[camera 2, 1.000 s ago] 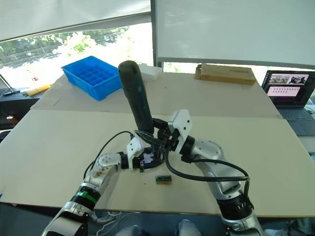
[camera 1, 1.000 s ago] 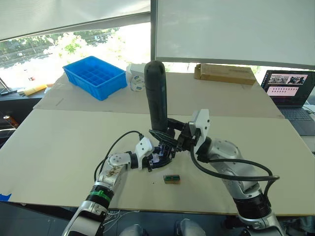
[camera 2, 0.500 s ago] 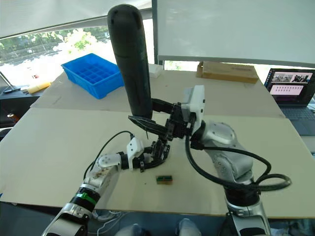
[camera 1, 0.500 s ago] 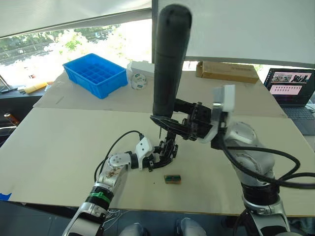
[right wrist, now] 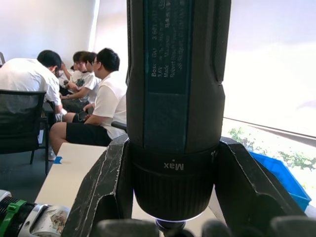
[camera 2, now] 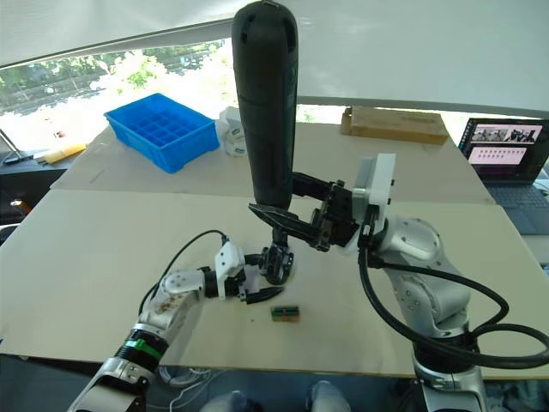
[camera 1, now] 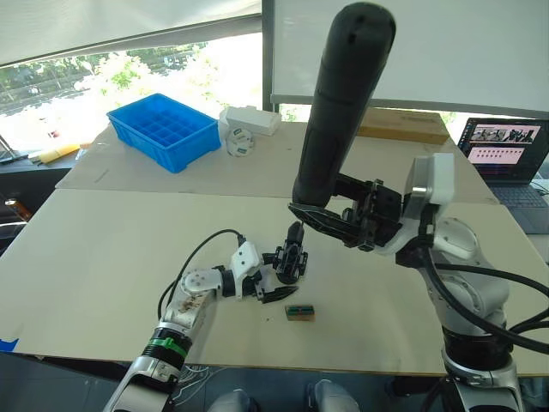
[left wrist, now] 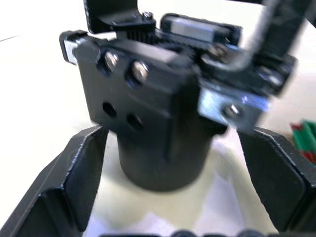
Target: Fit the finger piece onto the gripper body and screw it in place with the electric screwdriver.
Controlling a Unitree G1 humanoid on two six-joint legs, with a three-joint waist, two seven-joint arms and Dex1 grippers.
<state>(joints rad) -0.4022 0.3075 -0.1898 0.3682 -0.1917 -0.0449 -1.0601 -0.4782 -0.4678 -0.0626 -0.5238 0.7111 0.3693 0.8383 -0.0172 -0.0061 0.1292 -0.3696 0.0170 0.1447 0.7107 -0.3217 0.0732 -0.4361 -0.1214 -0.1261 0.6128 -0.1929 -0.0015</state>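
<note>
The right gripper (camera 1: 330, 225) is pinching the electric screwdriver (camera 1: 339, 107) near its lower end and holds it high above the worktop (camera 1: 103, 249), tilted, with the thick end up. The gripper body (camera 1: 292, 260) stands on the worktop, below and left of the screwdriver's tip. The left gripper (camera 1: 273, 285) is spread around the gripper body, one finger on each side; I cannot tell if they touch it. A small tan-and-green block (camera 1: 299, 312) lies just beside the left gripper.
</note>
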